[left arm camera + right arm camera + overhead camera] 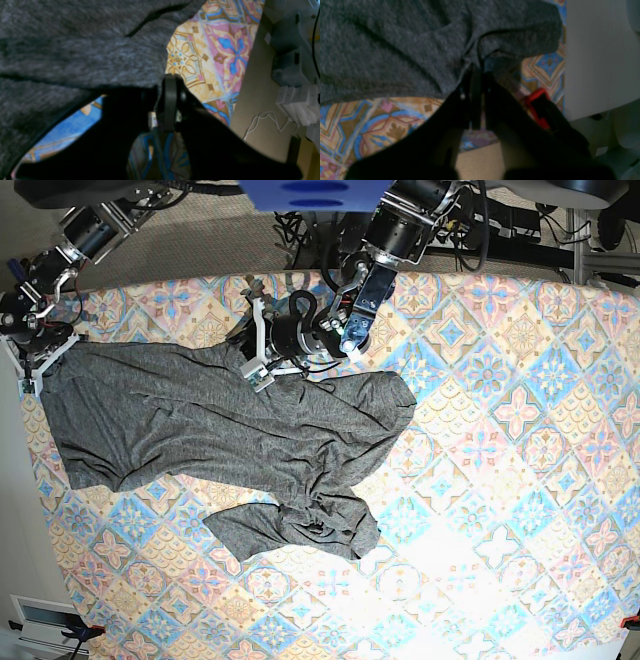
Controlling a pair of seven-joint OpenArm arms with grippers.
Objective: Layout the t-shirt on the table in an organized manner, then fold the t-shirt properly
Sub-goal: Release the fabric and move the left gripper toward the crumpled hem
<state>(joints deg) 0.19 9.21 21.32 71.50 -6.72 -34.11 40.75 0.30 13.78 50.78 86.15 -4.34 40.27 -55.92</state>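
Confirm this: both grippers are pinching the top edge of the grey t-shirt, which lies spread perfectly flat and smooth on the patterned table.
Not quite. Both the left gripper and the right gripper do pinch the t-shirt at its top edge, but it is not flat: the base view shows it wrinkled, with its lower right part bunched in a crumpled heap on the table.

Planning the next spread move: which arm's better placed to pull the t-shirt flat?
Left, probably. The left gripper pinches the t-shirt at its top edge mid-table, with bare cloth beside it. The right gripper is shut on the far corner at the table's edge, fit only to anchor.
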